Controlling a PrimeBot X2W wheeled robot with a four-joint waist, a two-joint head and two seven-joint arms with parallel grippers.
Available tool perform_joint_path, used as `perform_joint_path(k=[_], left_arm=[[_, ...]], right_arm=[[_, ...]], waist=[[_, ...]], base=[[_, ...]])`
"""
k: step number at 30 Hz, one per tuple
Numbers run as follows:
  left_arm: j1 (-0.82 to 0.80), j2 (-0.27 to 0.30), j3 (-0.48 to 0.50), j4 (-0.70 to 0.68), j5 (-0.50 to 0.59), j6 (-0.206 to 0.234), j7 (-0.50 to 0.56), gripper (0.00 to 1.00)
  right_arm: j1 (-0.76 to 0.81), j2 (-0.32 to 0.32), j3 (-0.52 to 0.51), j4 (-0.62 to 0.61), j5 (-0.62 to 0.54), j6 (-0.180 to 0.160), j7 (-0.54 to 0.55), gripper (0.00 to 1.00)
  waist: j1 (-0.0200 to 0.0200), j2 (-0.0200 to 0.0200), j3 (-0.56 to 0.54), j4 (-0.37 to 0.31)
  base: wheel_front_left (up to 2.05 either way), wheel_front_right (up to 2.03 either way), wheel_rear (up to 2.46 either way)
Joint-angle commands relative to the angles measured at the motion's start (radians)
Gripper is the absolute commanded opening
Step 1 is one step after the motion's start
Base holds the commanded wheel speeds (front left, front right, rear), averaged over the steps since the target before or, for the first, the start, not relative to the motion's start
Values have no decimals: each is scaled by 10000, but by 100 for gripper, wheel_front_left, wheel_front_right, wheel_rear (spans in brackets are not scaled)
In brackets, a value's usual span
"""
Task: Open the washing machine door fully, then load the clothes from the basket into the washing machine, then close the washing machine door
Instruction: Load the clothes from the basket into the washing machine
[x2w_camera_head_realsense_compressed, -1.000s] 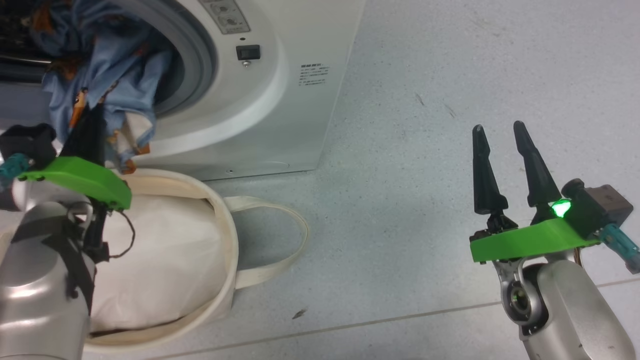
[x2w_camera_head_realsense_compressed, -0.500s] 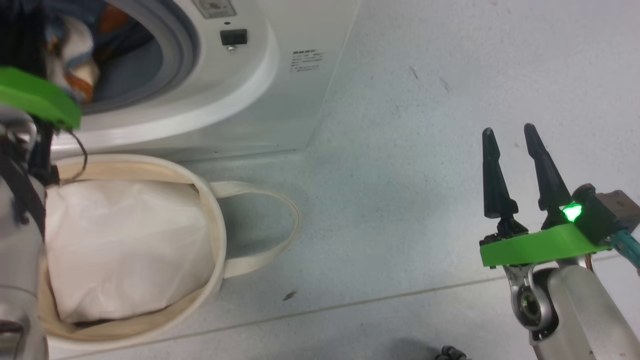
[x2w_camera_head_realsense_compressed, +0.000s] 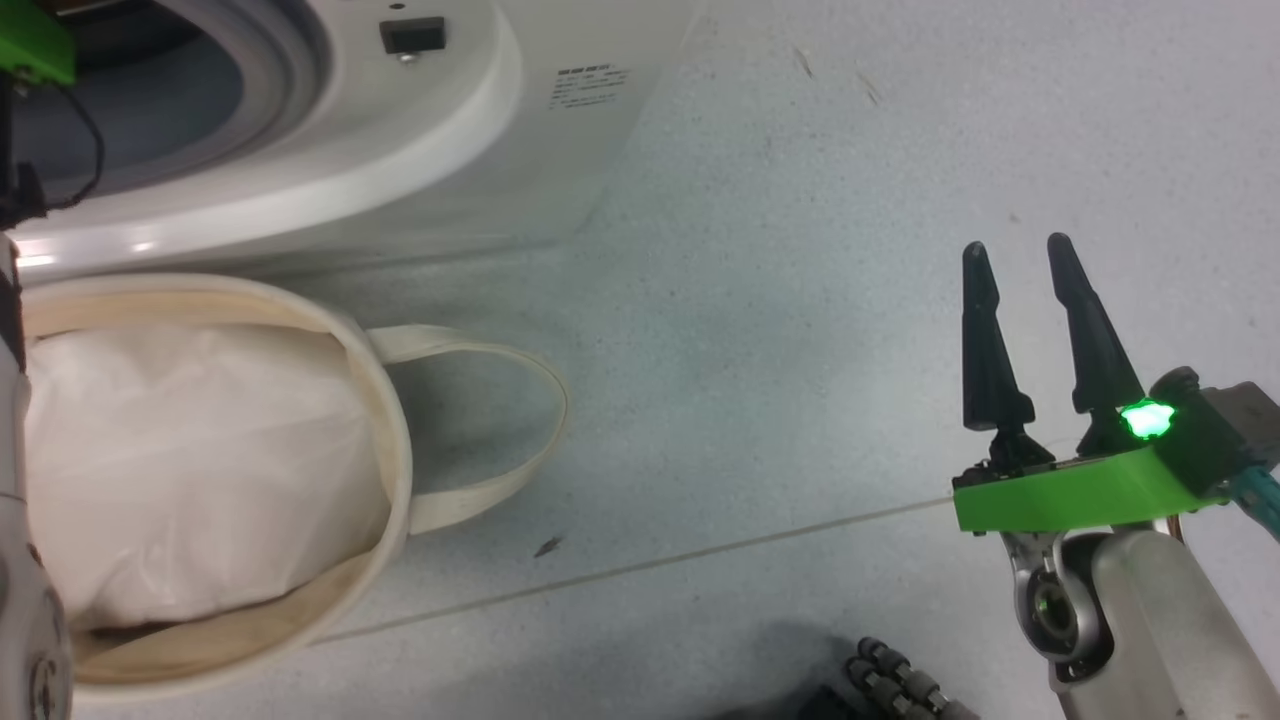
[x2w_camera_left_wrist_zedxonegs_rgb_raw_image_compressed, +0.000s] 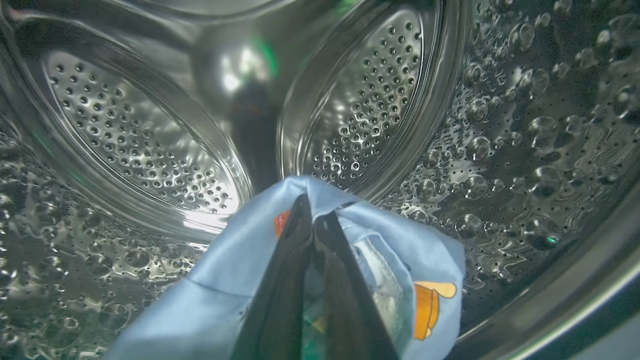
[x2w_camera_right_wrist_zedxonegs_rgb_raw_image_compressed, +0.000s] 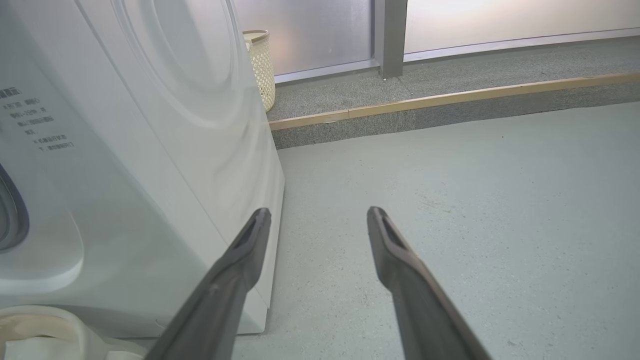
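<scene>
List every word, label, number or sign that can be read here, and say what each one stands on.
Small dark printed label on the front of the big white front-loading washing machine: several short lines, too small and blurred to read in the head view and the right wrist view.
Light blue thin clothes: orange cartoon print, no lettering.
No other text can be made out.

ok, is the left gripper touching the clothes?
Touching. The left wrist view shows the left gripper shut on the clothes, blue fabric bunched around both fingers, inside the washing machine drum.
</scene>
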Motion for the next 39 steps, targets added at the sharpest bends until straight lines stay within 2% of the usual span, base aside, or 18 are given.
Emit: perform_joint_path(k=[1, 4, 5, 8, 10, 11, 12, 13, 14, 15, 25, 36, 39], left_arm=[[-265, 538, 174, -301, 158, -100, -55, 1], [-581, 632, -93, 58, 402, -250, -55, 0], [-700, 674, -170, 197, 466, -285, -55, 4], [-1020, 721, -229, 462, 504, -342, -55, 5], [-1146, 708, -333, 715, 582, -365, -55, 10], [-1199, 719, -358, 891, 612, -357, -55, 28], [-1248, 735, -378, 1068, 638, -339, -55, 64], [-1287, 748, -394, 1233, 654, -333, -55, 94], [-1287, 748, -394, 1233, 654, -333, -55, 94], [-1323, 760, -423, 1410, 677, -334, -55, 100], [-1425, 560, -686, 3815, 770, 67, 82, 100], [-550, 162, -624, 4132, 355, -18, -32, 100], [-116, -1, -304, 3693, -56, -129, -48, 100]], right_arm=[[59, 11, 158, -386, -64, 54, -120, 100], [-1, 114, 140, -467, -99, 54, -120, 100], [-25, 152, 130, -494, -127, 54, -120, 100], [-25, 307, 81, -521, -238, 54, -120, 100], [-31, 395, 116, -480, -309, 54, -120, 100], [-55, 440, 157, -470, -334, 54, -120, 100], [-84, 485, 202, -466, -350, 54, -120, 100], [-103, 521, 235, -459, -365, 54, -120, 100], [-103, 521, 235, -459, -365, 54, -120, 100], [-108, 546, 250, -447, -380, 54, -120, 100], [-231, 522, 353, -213, -330, 54, -120, 100], [-616, 369, 845, 484, 83, 54, -120, 100], [-654, 377, 924, 658, 211, 54, -120, 100]], waist=[[-2, 0, 272, -125], [-2, 0, 540, -196], [-2, 0, 614, -193], [-2, 0, 716, -114], [-2, 0, 742, -80], [-2, 0, 735, -80], [-2, 0, 712, -90], [-2, 0, 681, -102], [-2, 0, 681, -102], [-2, 0, 651, -110], [-2, 0, 33, 207], [-2, 0, -1142, 812], [-2, 0, -1542, 880]], base=[[0, 0, 0], [2, 2, 2], [14, 14, 14], [9, 9, 9], [5, 5, 5], [4, 4, 4], [3, 3, 3], [1, 1, 1], [1, 1, 1], [0, 0, 0], [0, 0, 0], [0, 0, 0], [0, 0, 0]])
